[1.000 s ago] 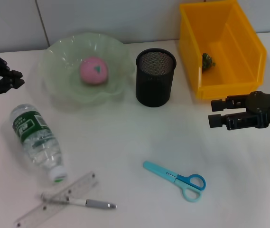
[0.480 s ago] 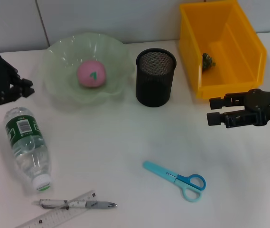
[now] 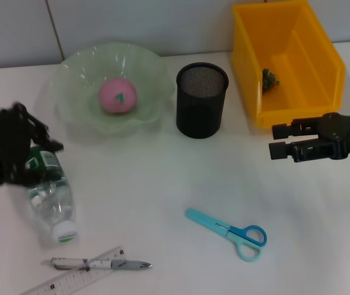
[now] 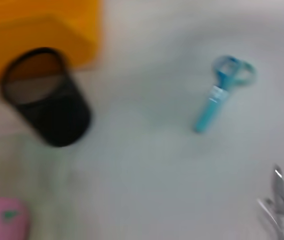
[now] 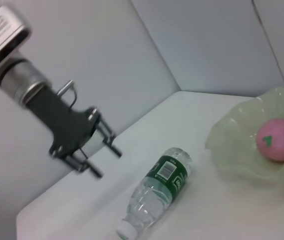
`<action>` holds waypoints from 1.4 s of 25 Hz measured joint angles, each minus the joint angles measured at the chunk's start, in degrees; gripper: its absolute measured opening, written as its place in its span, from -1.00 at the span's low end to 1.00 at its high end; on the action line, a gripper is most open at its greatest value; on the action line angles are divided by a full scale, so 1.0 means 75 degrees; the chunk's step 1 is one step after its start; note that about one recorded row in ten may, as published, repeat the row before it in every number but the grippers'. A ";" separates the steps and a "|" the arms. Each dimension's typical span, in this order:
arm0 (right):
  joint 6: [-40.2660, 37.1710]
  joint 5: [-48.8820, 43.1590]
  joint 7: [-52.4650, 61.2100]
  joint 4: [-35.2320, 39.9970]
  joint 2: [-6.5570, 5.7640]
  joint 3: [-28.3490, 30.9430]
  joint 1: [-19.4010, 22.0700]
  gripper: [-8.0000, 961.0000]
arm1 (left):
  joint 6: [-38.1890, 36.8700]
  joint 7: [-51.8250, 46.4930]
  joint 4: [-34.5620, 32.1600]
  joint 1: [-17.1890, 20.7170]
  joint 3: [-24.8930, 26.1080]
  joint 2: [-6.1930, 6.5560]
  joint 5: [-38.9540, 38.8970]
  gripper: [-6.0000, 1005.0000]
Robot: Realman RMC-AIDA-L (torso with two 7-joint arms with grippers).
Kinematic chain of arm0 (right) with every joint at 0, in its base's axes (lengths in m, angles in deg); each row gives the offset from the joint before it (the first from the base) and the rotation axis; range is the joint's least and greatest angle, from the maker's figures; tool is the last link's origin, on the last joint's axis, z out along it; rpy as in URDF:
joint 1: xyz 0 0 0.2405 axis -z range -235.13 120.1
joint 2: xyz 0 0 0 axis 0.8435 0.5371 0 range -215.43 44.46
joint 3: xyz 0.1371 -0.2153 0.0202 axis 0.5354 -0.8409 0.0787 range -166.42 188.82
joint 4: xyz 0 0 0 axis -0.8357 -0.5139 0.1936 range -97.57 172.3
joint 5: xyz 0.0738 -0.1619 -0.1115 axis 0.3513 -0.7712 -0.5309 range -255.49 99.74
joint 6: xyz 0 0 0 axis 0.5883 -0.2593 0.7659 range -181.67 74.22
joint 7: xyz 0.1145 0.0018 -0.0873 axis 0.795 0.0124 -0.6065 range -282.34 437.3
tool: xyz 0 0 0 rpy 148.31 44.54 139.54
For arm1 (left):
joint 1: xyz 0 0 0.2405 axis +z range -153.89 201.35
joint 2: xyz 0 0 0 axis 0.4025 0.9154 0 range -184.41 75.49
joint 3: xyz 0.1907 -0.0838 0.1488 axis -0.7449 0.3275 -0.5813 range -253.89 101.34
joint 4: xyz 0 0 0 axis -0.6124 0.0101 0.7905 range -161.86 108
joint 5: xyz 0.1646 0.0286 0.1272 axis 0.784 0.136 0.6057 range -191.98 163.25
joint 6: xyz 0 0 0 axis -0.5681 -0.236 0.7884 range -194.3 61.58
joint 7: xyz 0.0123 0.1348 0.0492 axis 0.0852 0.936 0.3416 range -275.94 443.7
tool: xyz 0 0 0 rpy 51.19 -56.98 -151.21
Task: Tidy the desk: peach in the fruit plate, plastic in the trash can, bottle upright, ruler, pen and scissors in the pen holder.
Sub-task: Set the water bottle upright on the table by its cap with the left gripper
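Now the left gripper (image 5: pixel 94 145), fingers spread, hovers over the lying bottle (image 3: pixel 50 190); right gripper (image 3: pixel 278 141) parked, spread.

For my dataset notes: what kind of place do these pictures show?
Probably a staged desk for a tidying test: a white tabletop against a plain wall, with a mesh pen holder, scissors and a yellow bin.

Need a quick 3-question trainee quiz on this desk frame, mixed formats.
1. True or false: the peach lies in the fruit plate.
2. The bottle is: A upright, B lying on its side, C in the trash can.
3. Fill in: the scissors lie on the ____, outside the pen holder.

Context: left pincer hangs above the bottle's base end; right pincer hovers in front of the trash can.

Key: 1 true; 2 B; 3 desk.
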 joint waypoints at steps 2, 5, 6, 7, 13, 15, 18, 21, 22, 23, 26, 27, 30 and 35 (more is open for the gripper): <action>-0.0006 0.0000 0.0106 0.0026 -0.0051 0.0078 0.0020 0.64 | 0.0052 0.0459 -0.0185 0.0186 -0.0664 -0.0022 0.0000 -0.31; -0.0051 0.0000 0.0397 0.0068 -0.0140 0.0148 0.0019 0.64 | 0.0083 0.1207 -0.0294 0.0240 -0.1488 -0.0007 0.0052 -0.10; -0.0051 0.0000 0.0397 0.0068 -0.0140 0.0148 0.0019 0.64 | 0.0083 0.1207 -0.0294 0.0240 -0.1488 -0.0007 0.0052 -0.02; -0.0060 0.0000 0.0642 0.0104 -0.0190 0.0150 -0.0005 0.64 | 0.0128 0.1679 -0.0302 0.0241 -0.1802 -0.0001 0.0208 0.06; 0.0040 0.0000 0.0933 0.0107 -0.0209 0.0163 -0.0067 0.64 | 0.0561 0.2713 -0.0113 0.0269 -0.2443 -0.0009 0.0512 0.71; 0.0104 0.0001 0.1011 0.0091 -0.0192 0.0165 -0.0112 0.64 | 0.0666 0.2877 0.0126 0.0219 -0.2749 0.0043 0.0533 0.71; 0.0154 0.0000 0.1090 0.0107 -0.0155 0.0168 -0.0182 0.64 | 0.0786 0.3155 0.0554 0.0069 -0.3001 0.0139 0.0556 0.71; 0.0189 0.0000 0.1109 0.0117 -0.0144 0.0168 -0.0216 0.64 | 0.0792 0.3489 0.0773 0.0008 -0.3078 0.0169 0.0558 0.71; 0.0240 -0.0001 0.1110 0.0117 -0.0154 0.0168 -0.0241 0.64 | 0.0828 0.3655 0.0895 0.0003 -0.3176 0.0170 0.0563 0.71; 0.0240 -0.0001 0.1110 0.0117 -0.0154 0.0168 -0.0241 0.64 | 0.0828 0.3655 0.0895 0.0003 -0.3176 0.0170 0.0563 0.71; 0.0268 -0.0001 0.1111 0.0117 -0.0165 0.0175 -0.0271 0.64 | 0.0963 0.3778 0.1156 -0.0024 -0.3380 0.0159 0.0672 0.71; 0.0277 -0.0001 0.1110 0.0117 -0.0172 0.0180 -0.0288 0.64 | 0.1040 0.3851 0.1241 -0.0025 -0.3415 0.0135 0.0763 0.70; 0.0292 -0.0001 0.1110 0.0116 -0.0172 0.0180 -0.0294 0.64 | 0.1232 0.3999 0.1352 0.0000 -0.3418 0.0098 0.0860 0.70; 0.0384 -0.0001 0.1105 0.0112 -0.0169 0.0180 -0.0298 0.64 | 0.1784 0.4350 0.1686 0.0029 -0.3485 0.0020 0.1104 0.64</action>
